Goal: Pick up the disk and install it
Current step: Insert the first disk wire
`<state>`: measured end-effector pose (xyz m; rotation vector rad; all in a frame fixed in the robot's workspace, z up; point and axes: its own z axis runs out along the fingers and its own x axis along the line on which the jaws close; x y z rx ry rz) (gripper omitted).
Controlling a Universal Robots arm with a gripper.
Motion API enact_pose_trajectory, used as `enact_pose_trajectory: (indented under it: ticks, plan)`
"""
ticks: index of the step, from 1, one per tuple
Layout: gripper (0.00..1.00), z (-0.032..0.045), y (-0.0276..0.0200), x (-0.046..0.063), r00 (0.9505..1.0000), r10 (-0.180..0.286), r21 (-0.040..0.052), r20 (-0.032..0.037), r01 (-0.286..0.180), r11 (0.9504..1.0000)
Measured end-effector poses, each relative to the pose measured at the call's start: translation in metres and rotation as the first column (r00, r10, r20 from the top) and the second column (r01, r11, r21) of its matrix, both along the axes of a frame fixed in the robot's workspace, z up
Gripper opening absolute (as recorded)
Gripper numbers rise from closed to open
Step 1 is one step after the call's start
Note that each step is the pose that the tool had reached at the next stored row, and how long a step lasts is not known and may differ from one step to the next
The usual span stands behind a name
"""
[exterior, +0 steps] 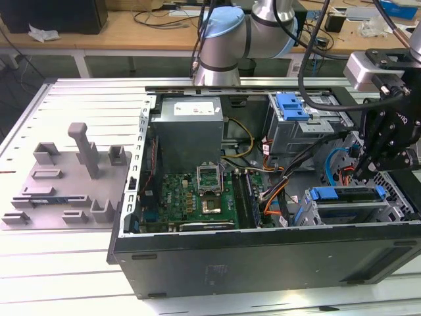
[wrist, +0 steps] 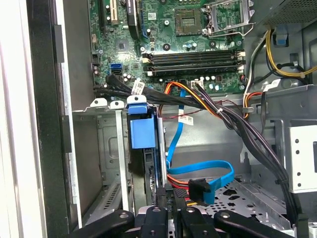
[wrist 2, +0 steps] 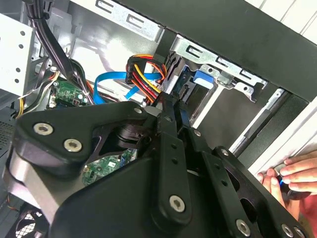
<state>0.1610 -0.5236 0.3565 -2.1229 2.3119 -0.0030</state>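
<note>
Open PC case (exterior: 263,263) lies on its side on a ribbed metal table (exterior: 66,276), seen from above in the exterior view. Inside are a green main board (exterior: 197,194) in the middle, a grey power box (exterior: 191,128) behind it, & bundles of black, orange & yellow wires. A robot arm reaches in from the far side. Its black gripper (exterior: 362,172) hangs over the drive bay (exterior: 325,214) at the exterior view's right, by the case's front corner. The disk (exterior: 345,194), w/ its blue frame, sits in that bay just under the gripper's tips. A second blue frame (exterior: 293,105) sits in another bay further back.

In the first wrist view the disk (wrist: 151,168) is seen edge-on, standing btw. the bay's metal rails, w/ its blue pull tab at the far end. The gripper (wrist: 168,198) has its jaws drawn close together, w/ only a narrow gap, & they seem to pinch the black cable plug beside the disk. A flat blue cable (wrist: 198,173) loops just beside the disk, over the bay floor.

In the second wrist view a person's hands hold a small dark thing beyond the case's outer edge, apart from the gripper (wrist 2: 173,101).

At the exterior view's left a grey block (exterior: 66,178) w/ slots & posts lies on the table, beside the case.
</note>
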Motion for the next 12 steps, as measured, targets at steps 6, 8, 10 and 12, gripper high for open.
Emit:
enact_pose_trajectory:
  ticks: [6, 8, 10, 12]
  plan:
    - [0.17, 0.0, -0.0027, 0.0, 1.0, 0.0, 0.007, 0.0, 0.0, 1.0]
    - [0.17, 0.0, -0.0053, 0.0, 1.0, 0.0, 0.0131, 0.0, 0.0, 0.9999]
    - [0.17, 0.0, -0.0093, 0.0, 1.0, 0.0, 0.0235, 0.0, 0.0, 0.9997]
    - [0.17, 0.0, -0.0119, 0.0, 1.0, 0.0, 0.0312, 0.0, 0.0, 0.9995]
